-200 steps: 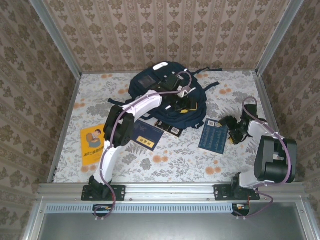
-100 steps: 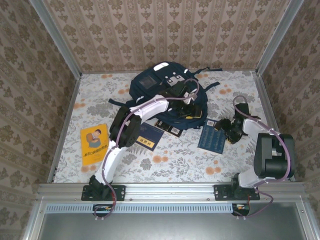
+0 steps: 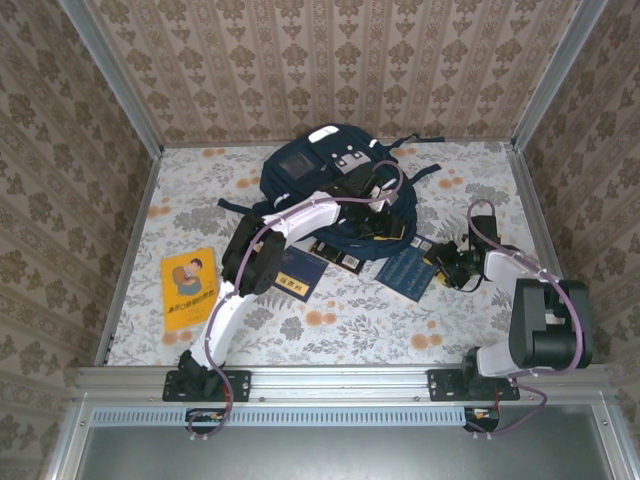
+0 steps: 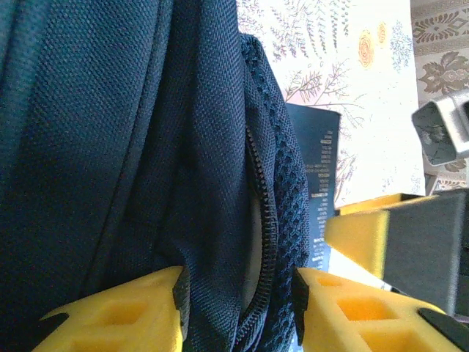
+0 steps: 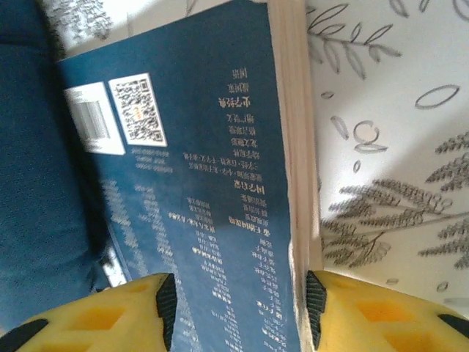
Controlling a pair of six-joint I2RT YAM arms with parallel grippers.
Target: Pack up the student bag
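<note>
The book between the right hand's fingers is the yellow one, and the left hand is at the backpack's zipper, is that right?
No, the book between the right hand's fingers is dark blue, as the right wrist view shows; the yellow book lies apart on the table. The left hand is at the student bag's zipper.

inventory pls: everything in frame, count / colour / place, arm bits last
student bag: 1, navy, far centre of table
yellow book: 1, yellow, near left
dark blue book: 1, navy, by the bag's near-left edge
flat dark item: 1, black with labels, at the bag's near edge; kind unclear
blue book: 1, blue with QR code, right of the bag
table: 1, white floral cover
left gripper: 1, yellow jaws part open around the bag's zipper edge
right gripper: 1, yellow jaws closing on the blue book
</note>
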